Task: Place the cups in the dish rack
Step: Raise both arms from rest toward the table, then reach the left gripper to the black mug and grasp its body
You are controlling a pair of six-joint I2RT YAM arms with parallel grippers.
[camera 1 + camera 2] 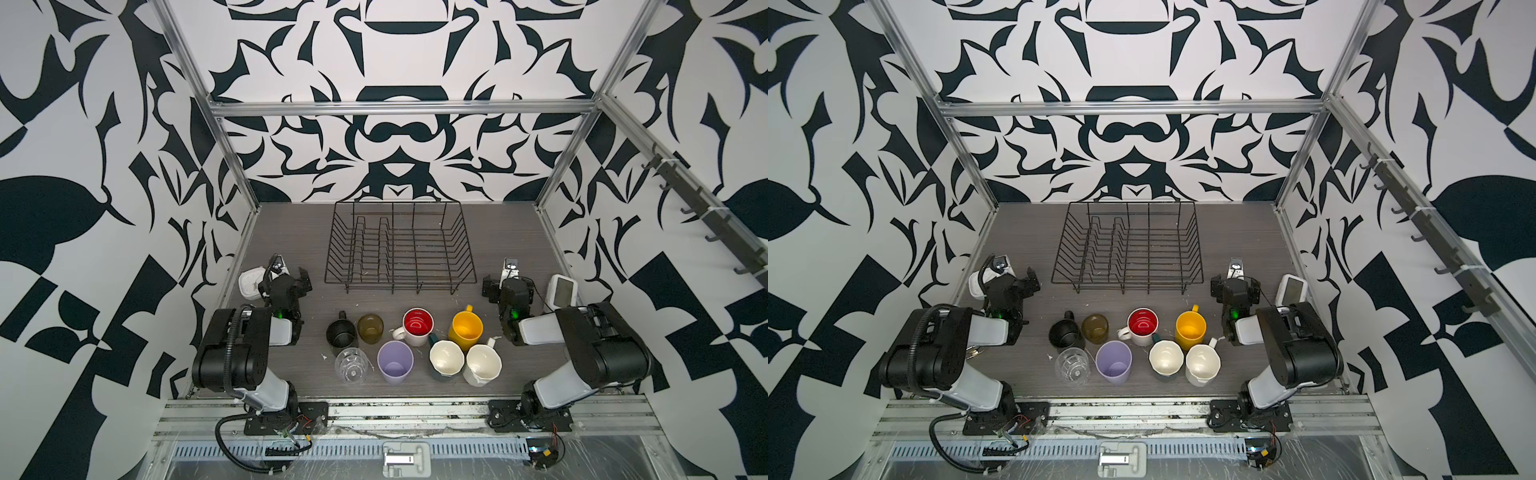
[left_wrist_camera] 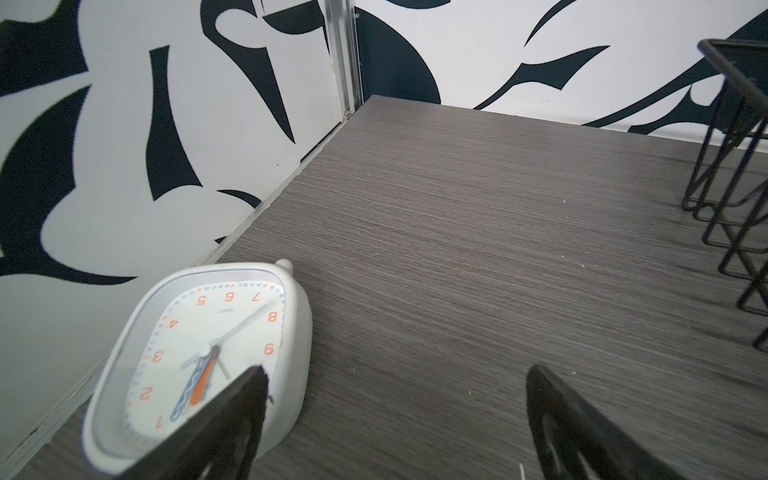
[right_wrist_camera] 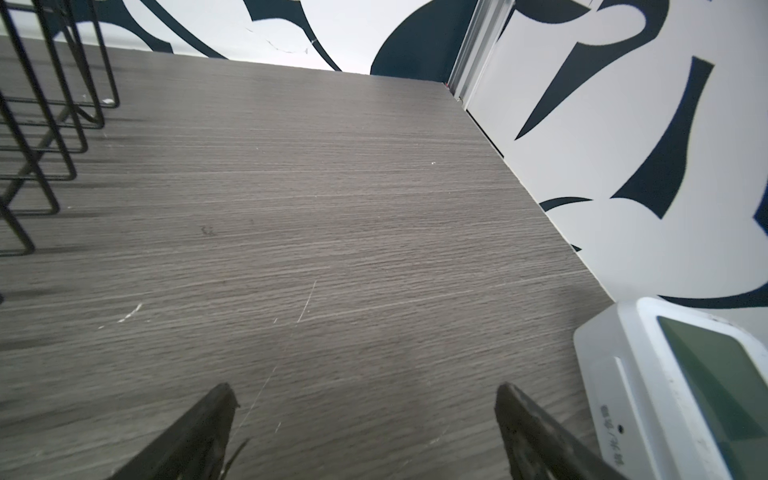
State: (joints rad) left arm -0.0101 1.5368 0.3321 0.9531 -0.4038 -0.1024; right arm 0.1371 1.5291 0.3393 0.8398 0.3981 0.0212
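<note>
The black wire dish rack (image 1: 400, 246) (image 1: 1128, 246) stands empty at the back middle of the table. In front of it the cups stand upright in two rows: black mug (image 1: 340, 332), amber glass (image 1: 370, 328), red-inside white mug (image 1: 417, 326) and yellow mug (image 1: 466, 330) behind; clear glass (image 1: 352, 365), lilac tumbler (image 1: 395, 361), cream-inside teal mug (image 1: 446, 358) and white mug (image 1: 482, 365) in front. My left gripper (image 1: 286, 280) (image 2: 397, 374) hovers open and empty left of the rack. My right gripper (image 1: 508, 284) (image 3: 365, 390) hovers open and empty right of it.
A white analogue clock (image 2: 208, 353) (image 1: 251, 282) lies by the left wall, close to the left gripper's finger. A white digital display unit (image 3: 685, 386) (image 1: 561, 289) stands by the right wall. The rack's corners (image 2: 731, 166) (image 3: 50, 124) show in both wrist views.
</note>
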